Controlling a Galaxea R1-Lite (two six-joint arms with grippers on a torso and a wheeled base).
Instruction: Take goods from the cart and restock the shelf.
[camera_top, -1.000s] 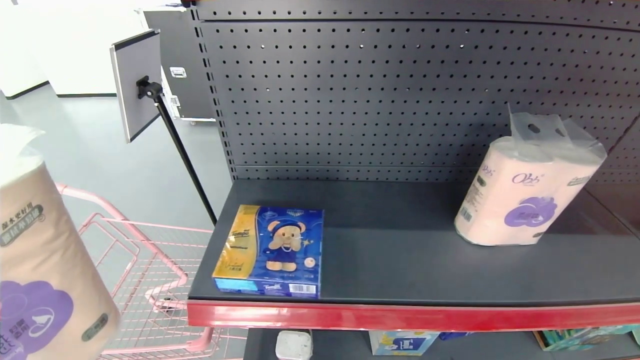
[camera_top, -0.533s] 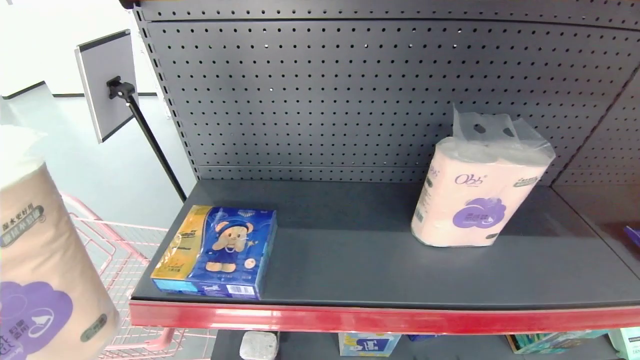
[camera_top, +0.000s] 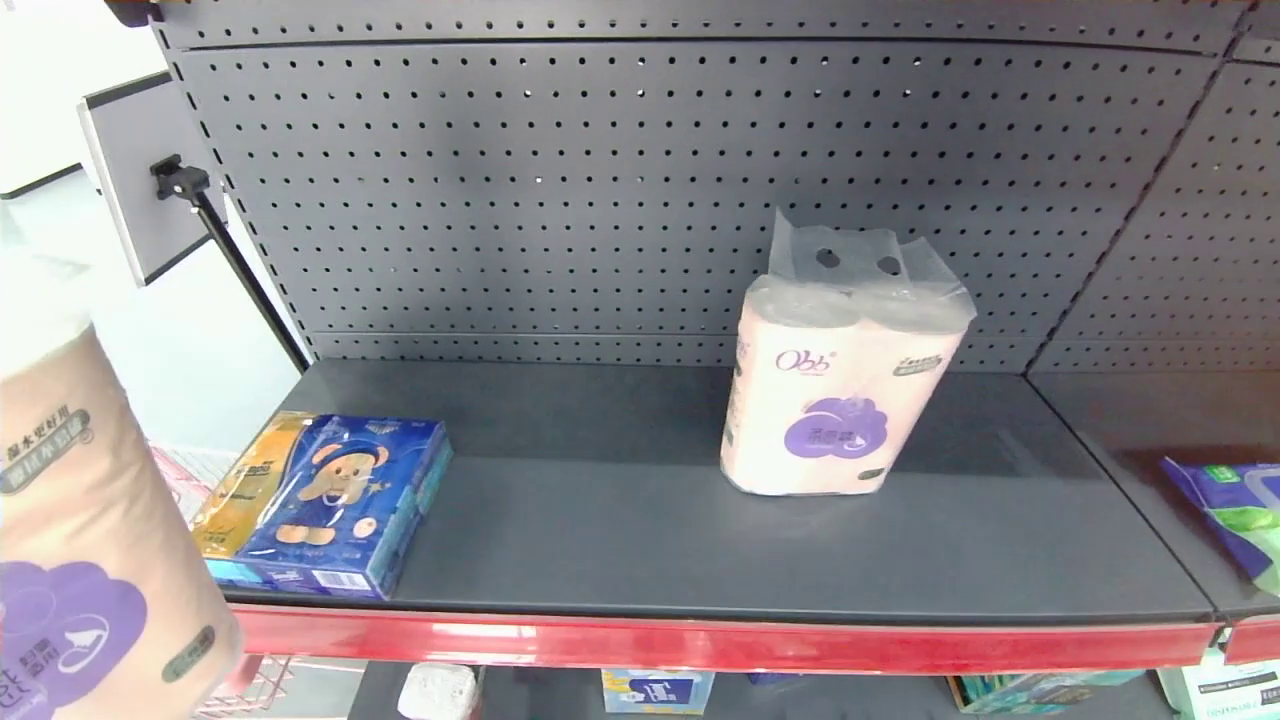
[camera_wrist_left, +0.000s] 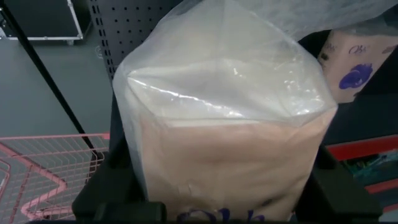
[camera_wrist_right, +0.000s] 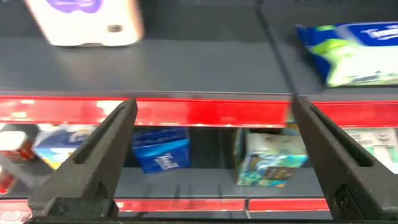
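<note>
**A:** We face a dark grey shelf (camera_top: 600, 540) with a red front lip (camera_top: 700, 645) and a pegboard back (camera_top: 600, 200).

**B:** Our pack of toilet rolls (camera_wrist_left: 224, 124) is not on it yet. It sits up at our left, close to the pink wire cart (camera_wrist_left: 43, 168), pinched between the fingers of the left hand (camera_wrist_left: 221, 205).

**A:** The right hand (camera_wrist_right: 214, 168) hangs low before the red lip, fingers spread wide and holding nothing.

**B:** What worries us?

**A:** The wrap is thin, slick film over soft, squashy rolls. We judge the squeeze could slip, or the pack could sag and tilt in the hold.

**B:** It is also tall and rounded. If we carry it in low, its base could catch the lip and twist loose.

**A:** The shelf has tenants too. A flat, glossy blue tissue box (camera_top: 320, 505) lies at the left front. A twin pack (camera_top: 845, 400) stands upright mid-shelf with a loose film handle. A floppy green bag of wipes (camera_top: 1225, 510) lies in the next bay.

**B:** The bare gap between box and twin pack looks safest to us. If we drift either way, we would nudge a neighbour.
</note>
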